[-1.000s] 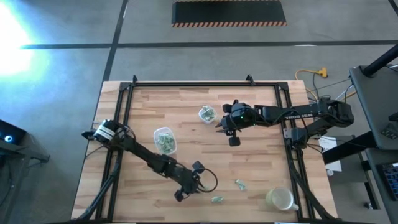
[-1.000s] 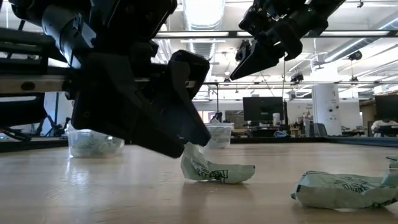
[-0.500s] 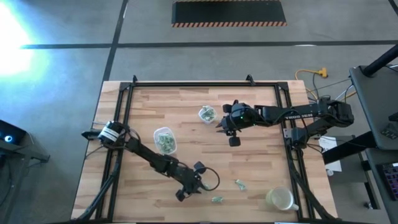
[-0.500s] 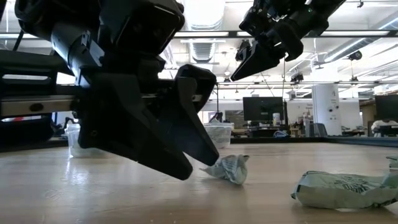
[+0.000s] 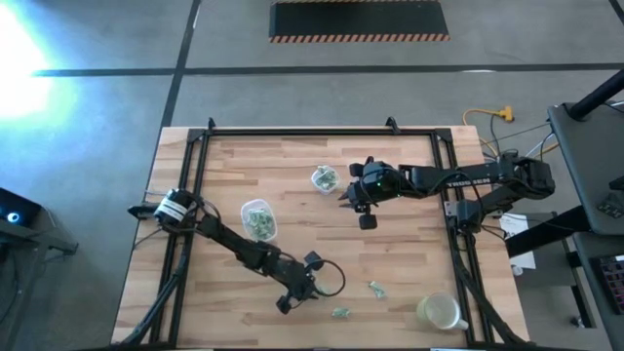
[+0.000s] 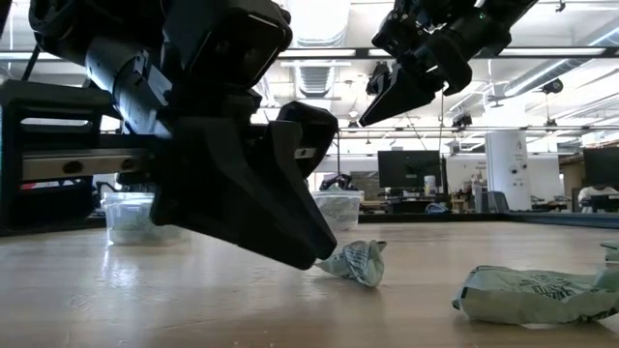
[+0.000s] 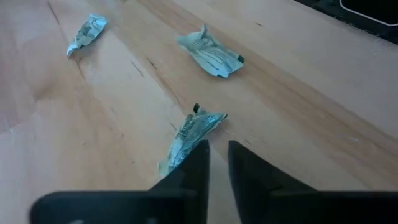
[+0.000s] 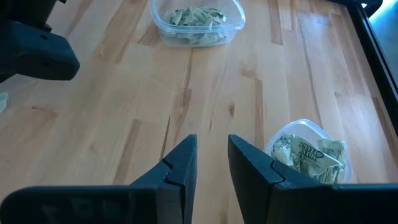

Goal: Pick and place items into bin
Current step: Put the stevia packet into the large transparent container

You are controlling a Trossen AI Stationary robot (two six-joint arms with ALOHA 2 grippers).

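Pale green-and-white wrapped items lie on the wooden table near its front edge. One item (image 7: 189,132) (image 6: 356,261) lies at the tips of my left gripper (image 7: 217,146) (image 6: 324,259) (image 5: 297,288), which slants down to the table with its fingers drawn to a narrow slit. Bare wood shows in the slit. Two more items (image 7: 87,31) (image 7: 211,53) lie farther on. My right gripper (image 8: 212,146) (image 5: 351,195) hangs open and empty above the table's middle, beside a round clear bin (image 8: 308,152) (image 5: 324,178). A rectangular clear bin (image 5: 256,219) (image 8: 196,18) also holds items. My left gripper touches the item with the outer side of one finger (image 7: 189,165); the wrapper's long edge (image 7: 180,144) lies along it and sticks out past the tip. The fingers slant down from the table's left. The item lies on the table. Whether any corner is pinched, I cannot tell.
A pale round cup (image 5: 439,312) stands at the near right corner. Two loose items (image 5: 375,288) (image 5: 341,312) lie between it and my left gripper; one item (image 6: 542,295) lies close to the low camera. Black frame rails (image 5: 200,175) run along the table's sides.
My left gripper has shut from a wide gap to a narrow slit at the item. That item was shoved a little toward the table's right edge and turned. It has stayed on the table.
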